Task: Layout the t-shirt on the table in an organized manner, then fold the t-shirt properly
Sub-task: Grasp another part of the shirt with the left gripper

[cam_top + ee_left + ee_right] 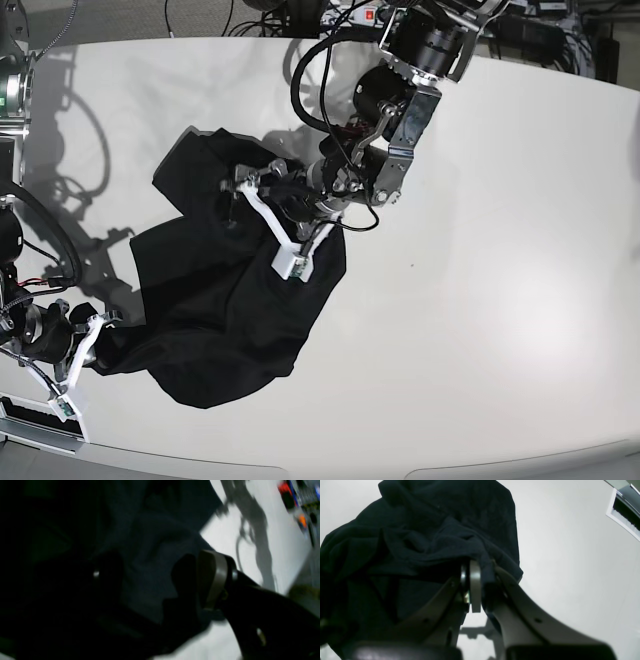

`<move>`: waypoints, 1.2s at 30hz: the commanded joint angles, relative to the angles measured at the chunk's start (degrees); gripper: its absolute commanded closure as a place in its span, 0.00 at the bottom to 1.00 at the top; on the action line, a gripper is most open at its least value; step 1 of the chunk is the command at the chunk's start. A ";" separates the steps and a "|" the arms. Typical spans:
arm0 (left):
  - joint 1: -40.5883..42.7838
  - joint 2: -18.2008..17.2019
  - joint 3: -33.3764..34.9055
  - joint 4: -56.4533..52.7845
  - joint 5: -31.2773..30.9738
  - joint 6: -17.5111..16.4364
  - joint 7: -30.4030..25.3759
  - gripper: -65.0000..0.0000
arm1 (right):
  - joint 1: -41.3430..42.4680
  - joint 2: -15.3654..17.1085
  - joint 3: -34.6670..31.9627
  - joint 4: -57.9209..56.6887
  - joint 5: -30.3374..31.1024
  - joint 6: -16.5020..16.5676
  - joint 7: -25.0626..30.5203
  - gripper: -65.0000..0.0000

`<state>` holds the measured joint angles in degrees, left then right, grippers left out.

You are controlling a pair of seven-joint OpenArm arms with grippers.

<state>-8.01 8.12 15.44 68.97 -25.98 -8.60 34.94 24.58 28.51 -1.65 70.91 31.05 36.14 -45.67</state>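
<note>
The table (500,300) gives you plenty of room: its whole camera-right half is bare, while the near camera-left rim sits close to your right arm, so I would spread the cloth toward the middle and right.

The t-shirt (215,320) lies crumpled on the camera-left half, bunched in loose folds, not yet laid flat. Judge it as light, limp and quite unbreakable; it will drape and sag from any pinch point, drag along the glossy top, and fold over itself if you lift it from one place only. Take it by hems, shoulder seams or corners, two points held well apart, so it hangs open.

Your left gripper (268,203) is over the upper part of the shirt with its fingers spread wide; in its wrist view fabric fills the gap, but I cannot tell whether it is merely lying between them or caught.

Your right gripper (482,585) is at the shirt's lower camera-left edge, near the table rim, pressed together on a fold of cloth. Mind that rim when pulling outward.
</note>
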 commanded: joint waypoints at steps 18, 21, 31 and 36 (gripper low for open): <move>10.88 0.88 -3.23 22.32 2.51 7.50 1.05 0.29 | 1.77 1.03 0.52 1.01 0.24 0.52 1.07 1.00; 11.65 0.88 -3.91 22.29 1.95 8.61 -0.22 0.29 | 1.77 1.03 0.52 1.01 0.39 0.50 1.05 1.00; 7.17 0.88 -3.85 15.91 3.06 11.85 -4.63 0.29 | 1.77 1.03 0.50 1.01 0.42 0.50 0.83 1.00; -0.50 0.88 -3.85 2.60 2.97 8.37 -6.67 0.29 | 1.75 1.03 0.50 1.01 0.42 0.48 0.85 1.00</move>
<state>-7.75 8.27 11.53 70.43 -22.41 0.36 29.23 24.51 28.53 -1.65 70.91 30.63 36.49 -46.11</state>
